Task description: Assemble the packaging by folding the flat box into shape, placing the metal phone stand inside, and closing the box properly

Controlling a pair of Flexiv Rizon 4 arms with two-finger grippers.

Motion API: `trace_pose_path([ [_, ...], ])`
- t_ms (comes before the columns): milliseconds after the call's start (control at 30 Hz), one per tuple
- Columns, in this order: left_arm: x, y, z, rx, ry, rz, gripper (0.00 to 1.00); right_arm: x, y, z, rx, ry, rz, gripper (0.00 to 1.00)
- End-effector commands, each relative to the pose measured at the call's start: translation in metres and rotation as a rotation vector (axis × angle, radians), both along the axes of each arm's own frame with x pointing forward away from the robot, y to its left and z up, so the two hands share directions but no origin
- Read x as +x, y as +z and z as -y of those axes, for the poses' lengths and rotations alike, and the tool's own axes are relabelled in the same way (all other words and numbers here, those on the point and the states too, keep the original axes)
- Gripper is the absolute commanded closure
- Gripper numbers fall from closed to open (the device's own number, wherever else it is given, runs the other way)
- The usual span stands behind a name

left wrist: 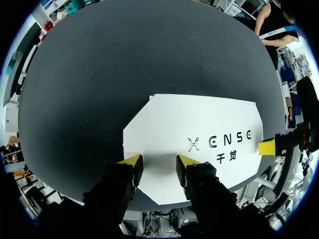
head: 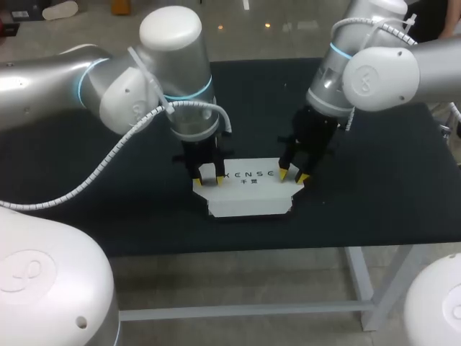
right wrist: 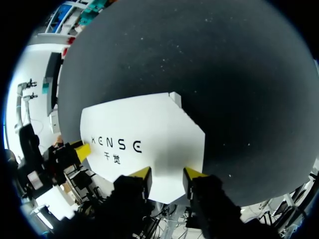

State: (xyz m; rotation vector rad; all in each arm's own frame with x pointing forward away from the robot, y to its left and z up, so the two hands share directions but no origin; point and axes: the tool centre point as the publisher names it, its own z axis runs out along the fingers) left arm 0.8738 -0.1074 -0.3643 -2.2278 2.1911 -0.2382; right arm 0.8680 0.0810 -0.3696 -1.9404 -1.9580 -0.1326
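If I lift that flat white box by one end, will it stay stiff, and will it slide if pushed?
The white box looks like thin card with end flaps, so it is probably light and likely to flex at those flaps. Lying flat on the black table, it would probably slide rather than tip.

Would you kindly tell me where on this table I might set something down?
Bare table lies beyond the box, toward the far edge, and right of the right tool. It is crowded at the box, with the left tool at its other end.
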Motion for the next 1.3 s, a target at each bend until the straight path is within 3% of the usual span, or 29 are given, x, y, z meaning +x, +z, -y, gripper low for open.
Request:
trace_pose_path([
  [33, -0.005, 0.000, -0.002, -0.002, -0.006, 0.018, 0.52, -0.002, -0.001, -0.002, -0.001, 0.001, 0.010, 0.56],
  [700, -0.004, -0.004, -0.004, -0.016, -0.029, 0.043, 0.53, -0.010, -0.003, 0.001, -0.001, -0.033, 0.114, 0.51],
  [1300, -0.001, -0.011, -0.005, -0.049, -0.061, 0.061, 0.53, -0.007, -0.012, 0.003, 0.034, -0.097, 0.136, 0.52],
])
